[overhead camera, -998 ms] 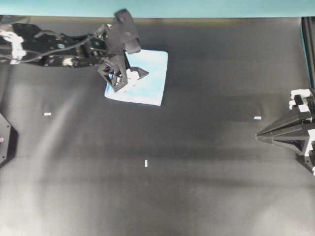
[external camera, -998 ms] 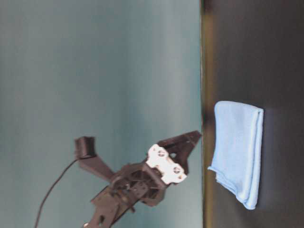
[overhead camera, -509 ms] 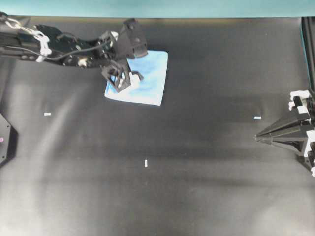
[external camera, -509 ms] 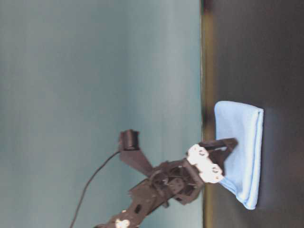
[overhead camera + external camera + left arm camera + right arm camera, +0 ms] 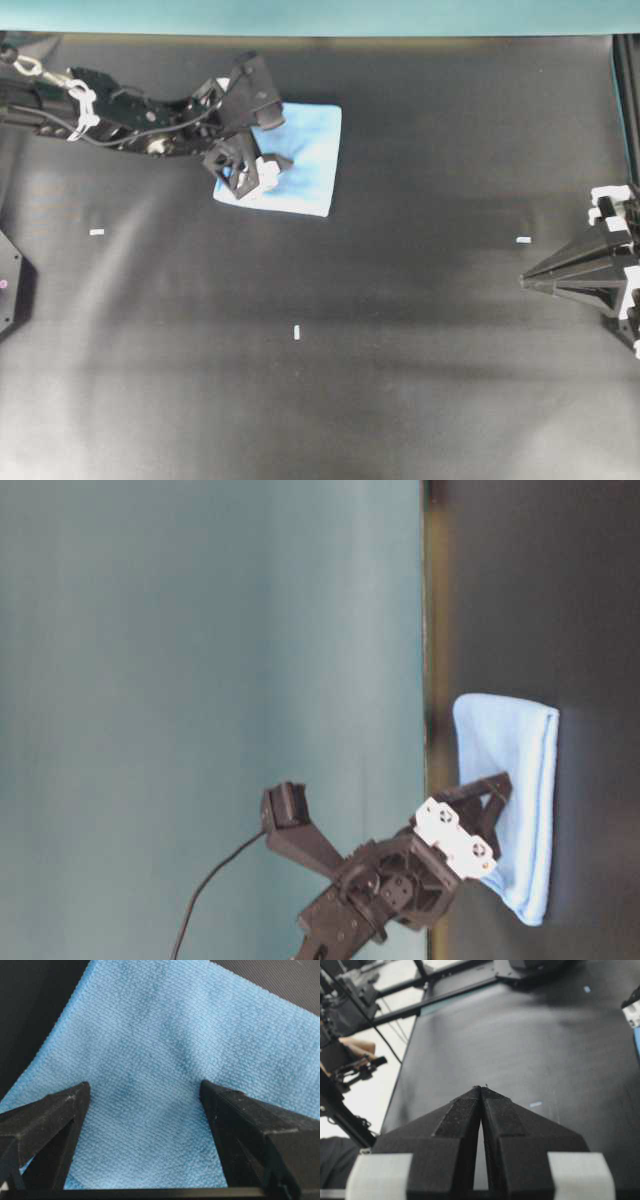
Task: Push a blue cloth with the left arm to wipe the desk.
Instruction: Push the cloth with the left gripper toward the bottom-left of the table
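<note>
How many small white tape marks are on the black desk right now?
3 on the matte black desk: one far left, one near centre, one at right near the parked right gripper. The arms or cloth may hide others.

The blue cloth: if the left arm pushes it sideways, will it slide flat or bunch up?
The blue cloth looks soft and folded, so it probably bunches at an edge. The left end effector, open over it, should press down. The matte desk likely adds drag.
</note>
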`<action>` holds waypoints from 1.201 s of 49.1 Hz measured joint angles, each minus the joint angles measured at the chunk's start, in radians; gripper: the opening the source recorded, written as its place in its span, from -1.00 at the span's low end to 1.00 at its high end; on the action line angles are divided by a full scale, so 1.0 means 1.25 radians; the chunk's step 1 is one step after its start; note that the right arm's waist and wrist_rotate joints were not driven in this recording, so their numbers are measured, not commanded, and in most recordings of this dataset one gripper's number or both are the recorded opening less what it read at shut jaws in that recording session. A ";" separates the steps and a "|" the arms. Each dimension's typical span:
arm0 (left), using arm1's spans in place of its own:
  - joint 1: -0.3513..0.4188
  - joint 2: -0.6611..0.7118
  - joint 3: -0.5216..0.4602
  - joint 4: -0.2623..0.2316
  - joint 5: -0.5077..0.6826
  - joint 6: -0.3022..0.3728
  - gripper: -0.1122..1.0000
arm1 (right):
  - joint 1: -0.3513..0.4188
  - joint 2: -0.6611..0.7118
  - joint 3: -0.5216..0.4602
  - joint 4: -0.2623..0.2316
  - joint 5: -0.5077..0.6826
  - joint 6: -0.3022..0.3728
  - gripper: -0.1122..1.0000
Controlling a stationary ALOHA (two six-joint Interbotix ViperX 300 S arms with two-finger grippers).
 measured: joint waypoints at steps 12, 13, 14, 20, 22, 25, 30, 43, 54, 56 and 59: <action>-0.043 -0.048 0.086 0.000 -0.045 -0.013 0.76 | -0.001 -0.006 0.001 0.000 -0.002 -0.001 -0.80; -0.047 -0.053 0.092 0.000 -0.047 -0.017 0.76 | -0.001 -0.006 0.001 0.000 -0.002 0.000 -0.80; -0.054 -0.058 0.098 0.000 -0.047 -0.022 0.76 | 0.000 -0.006 0.001 0.000 -0.002 0.000 -0.80; -0.092 -0.083 0.136 0.000 -0.047 -0.048 0.76 | 0.000 -0.007 0.001 0.000 -0.006 0.000 -0.80; -0.107 -0.090 0.147 0.000 -0.048 -0.055 0.76 | 0.000 -0.007 0.001 0.000 -0.007 -0.001 -0.80; -0.133 -0.103 0.166 0.000 -0.048 -0.067 0.76 | 0.000 -0.007 0.004 0.000 -0.009 0.000 -0.80; -0.187 -0.119 0.189 0.001 -0.048 -0.091 0.76 | 0.000 -0.007 0.006 0.000 -0.009 -0.001 -0.80; -0.342 -0.164 0.237 0.001 -0.047 -0.183 0.76 | 0.000 -0.007 0.007 0.001 -0.011 -0.001 -0.80; -0.492 -0.189 0.256 0.001 -0.043 -0.221 0.76 | 0.000 -0.009 0.007 0.001 -0.026 0.000 -0.80; -0.517 -0.188 0.256 0.001 -0.040 -0.222 0.76 | 0.000 -0.010 0.007 0.001 -0.029 -0.001 -0.80; -0.552 -0.189 0.256 0.001 -0.038 -0.221 0.76 | 0.000 -0.013 0.006 0.000 -0.034 -0.001 -0.80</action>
